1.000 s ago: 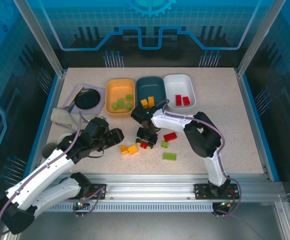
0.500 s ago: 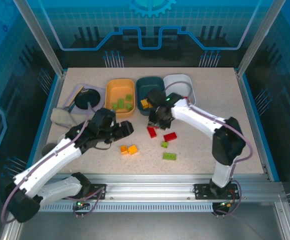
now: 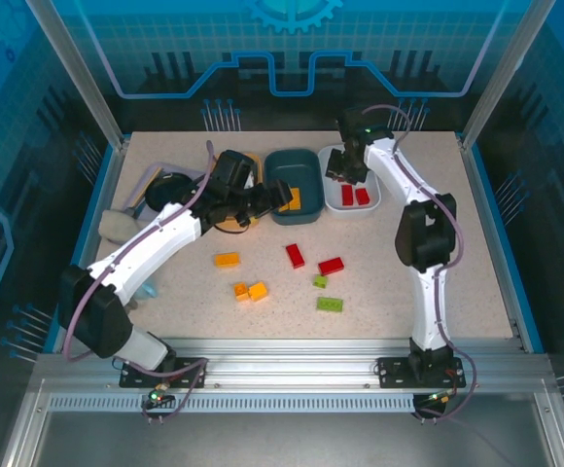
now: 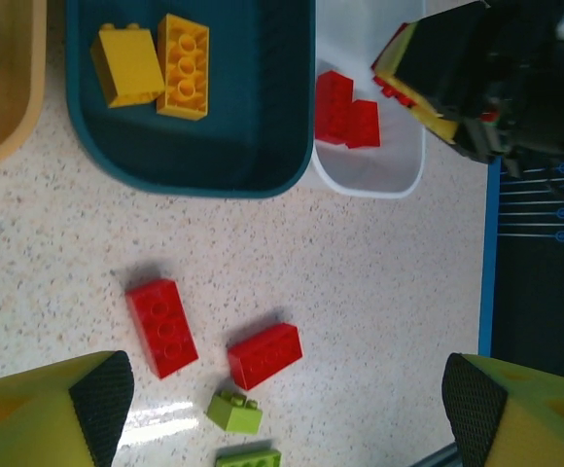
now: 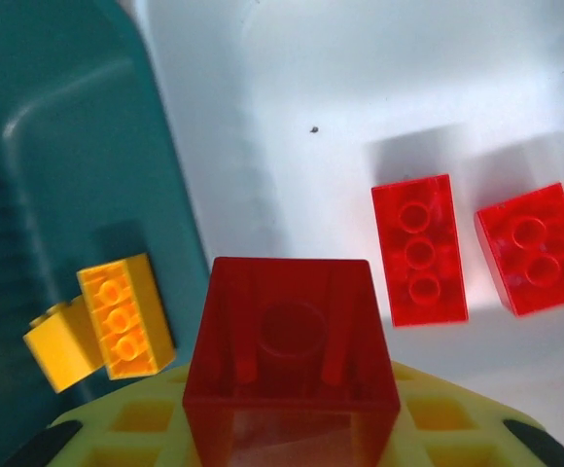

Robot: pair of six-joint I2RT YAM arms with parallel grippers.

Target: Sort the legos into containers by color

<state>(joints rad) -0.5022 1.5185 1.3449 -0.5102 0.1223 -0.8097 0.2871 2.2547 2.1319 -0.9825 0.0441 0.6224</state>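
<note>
Over the white tub (image 3: 373, 193), a red brick (image 5: 290, 350) in the grip

Up at the back, the right gripper (image 3: 345, 167) hangs above that tub, clenched on the red brick; two more red bricks (image 5: 419, 251) lie inside. Nearer, the left gripper (image 3: 272, 197) hovers at the teal tub (image 3: 292, 173), jaws spread wide, empty. Two yellow bricks (image 4: 183, 66) sit in it, and loose bricks (image 3: 295, 255) lie scattered on the table (image 3: 438, 243)
</note>
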